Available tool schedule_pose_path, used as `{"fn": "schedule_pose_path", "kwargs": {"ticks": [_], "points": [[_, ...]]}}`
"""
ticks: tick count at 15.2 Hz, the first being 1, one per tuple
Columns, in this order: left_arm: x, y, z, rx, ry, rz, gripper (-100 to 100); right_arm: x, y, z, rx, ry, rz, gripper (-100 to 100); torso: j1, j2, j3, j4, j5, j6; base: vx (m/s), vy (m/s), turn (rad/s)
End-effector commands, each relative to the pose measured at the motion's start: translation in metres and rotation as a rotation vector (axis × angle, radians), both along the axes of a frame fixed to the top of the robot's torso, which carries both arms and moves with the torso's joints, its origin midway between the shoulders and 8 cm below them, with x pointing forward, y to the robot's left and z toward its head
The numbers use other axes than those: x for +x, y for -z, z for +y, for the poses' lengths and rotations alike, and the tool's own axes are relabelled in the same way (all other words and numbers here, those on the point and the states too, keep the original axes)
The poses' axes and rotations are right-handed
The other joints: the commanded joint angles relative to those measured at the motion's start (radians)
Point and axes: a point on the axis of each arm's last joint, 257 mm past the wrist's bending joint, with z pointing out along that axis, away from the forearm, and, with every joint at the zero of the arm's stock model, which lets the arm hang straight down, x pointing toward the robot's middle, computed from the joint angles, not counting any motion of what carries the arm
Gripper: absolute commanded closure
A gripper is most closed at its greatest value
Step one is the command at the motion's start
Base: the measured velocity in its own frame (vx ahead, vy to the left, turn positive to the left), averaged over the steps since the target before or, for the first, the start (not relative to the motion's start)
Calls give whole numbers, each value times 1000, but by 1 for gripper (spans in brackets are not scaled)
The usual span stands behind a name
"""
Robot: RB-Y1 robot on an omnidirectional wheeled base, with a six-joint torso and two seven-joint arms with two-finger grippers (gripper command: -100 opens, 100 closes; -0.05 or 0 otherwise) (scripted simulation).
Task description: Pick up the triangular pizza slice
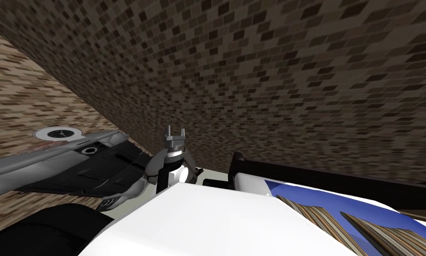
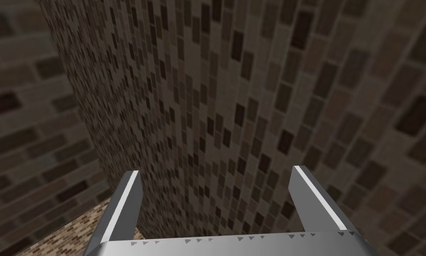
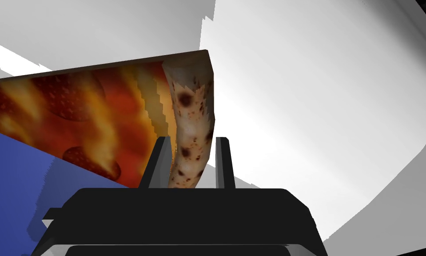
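The right gripper (image 3: 192, 140) pinches the pizza slice (image 3: 96, 115) by its crust (image 3: 192, 106). Its two fingers (image 3: 161, 162) stand close together and press the pale, brown-spotted rim from either side. The slice is a triangular wedge with orange cheese and dark red pepperoni rounds. It stretches away from the claw to one side, with its crust end rising above the fingertips. Beyond the slice lies a blue cover (image 3: 12, 178), which carries the slice's shadow; whether the slice touches it cannot be told.

In the head view that blue cover (image 1: 340, 206) lies on a bed (image 1: 252, 184) on the robot's right, with brown striped patches across it and a dark headboard (image 1: 323, 178) behind it.

The left gripper (image 1: 174, 130) stands raised in front of the chest. Its claw is spread wide, with nothing between the blades. In its own wrist view the left gripper (image 2: 216, 171) points at a brick wall (image 2: 234, 89). The same brown brick wall (image 1: 274, 66) runs behind the bed.
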Motion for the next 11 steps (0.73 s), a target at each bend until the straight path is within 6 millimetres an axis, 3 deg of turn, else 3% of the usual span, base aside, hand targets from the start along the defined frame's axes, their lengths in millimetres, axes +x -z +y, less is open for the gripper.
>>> {"fn": "schedule_pose_path", "kwargs": {"ticks": [1,8,10,11], "points": [[0,0,0,0,0,0,0,-6,-4,-5,1,-3,-3,100,0,0,0,0,0,0,81,70,-31],[0,0,0,0,0,0,0,-16,-10,-14,3,-9,0,100,-3,4,2,0,0,1,27,28,-15],[0,0,0,0,0,0,0,-27,-16,-21,7,-16,5,100,-3,5,2,0,0,1,39,31,-25],[0,0,0,0,0,0,0,-22,-13,-18,5,-13,1,100,-3,4,2,0,0,1,33,28,-25]]}}
